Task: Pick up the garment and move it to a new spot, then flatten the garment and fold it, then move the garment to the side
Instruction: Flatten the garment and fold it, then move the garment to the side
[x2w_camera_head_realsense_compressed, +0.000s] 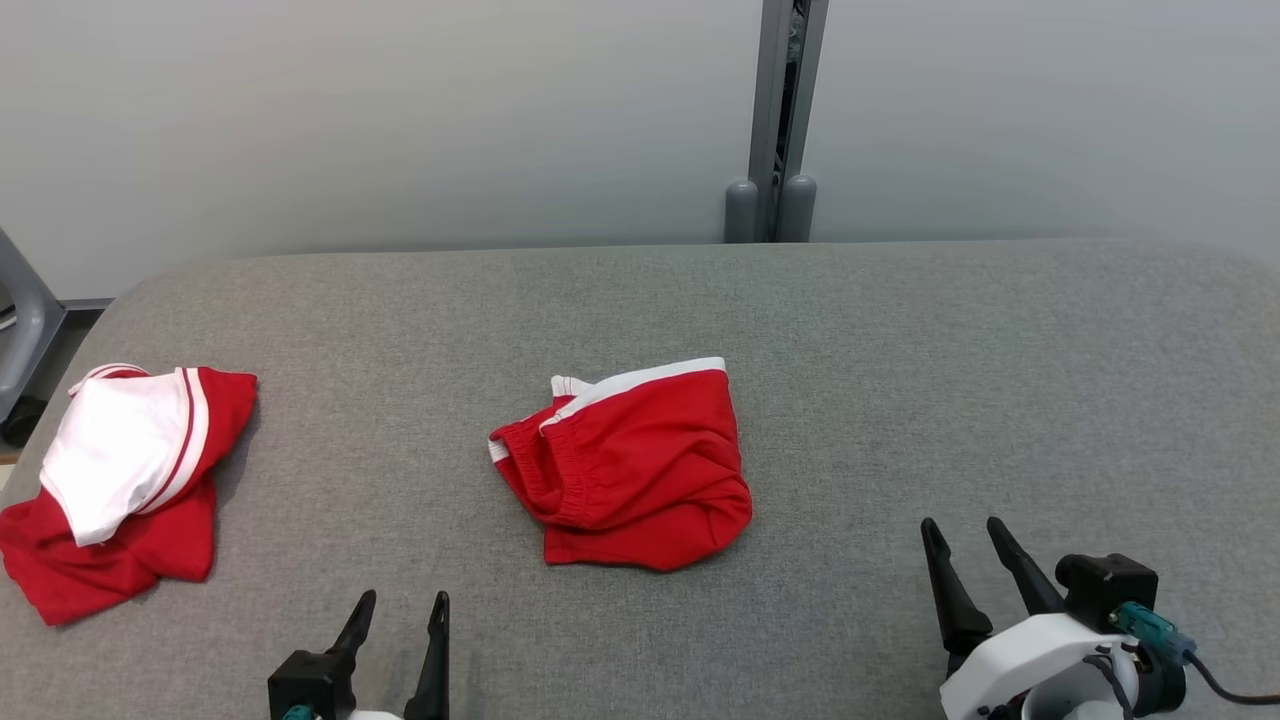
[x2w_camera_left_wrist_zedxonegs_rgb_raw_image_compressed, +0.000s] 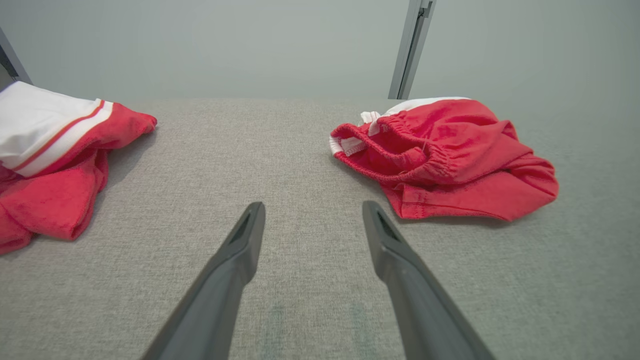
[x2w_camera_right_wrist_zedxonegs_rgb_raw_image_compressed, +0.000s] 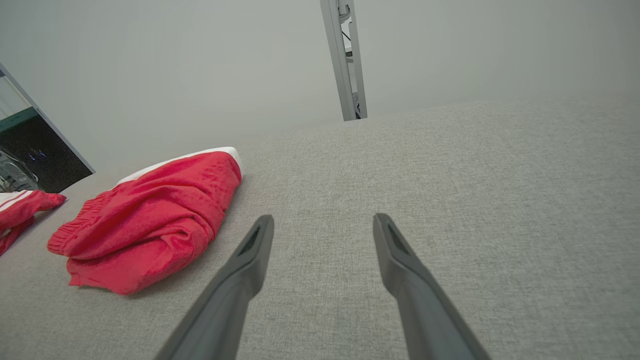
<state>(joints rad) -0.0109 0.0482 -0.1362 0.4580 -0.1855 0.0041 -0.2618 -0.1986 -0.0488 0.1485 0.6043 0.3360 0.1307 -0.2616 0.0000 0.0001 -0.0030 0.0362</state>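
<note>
No legible text or labels.

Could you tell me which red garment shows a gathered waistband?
The crumpled red fabric shorts at centre; the left red-and-white garment shows a white panel.

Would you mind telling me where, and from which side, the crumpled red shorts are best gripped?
Probably the gathered waistband, a raised, thick ridge along the left edge of the shorts. Approach from the near left with the open left gripper, which sits closest; the right side also lies in thick, raised folds that can be pinched.
</note>
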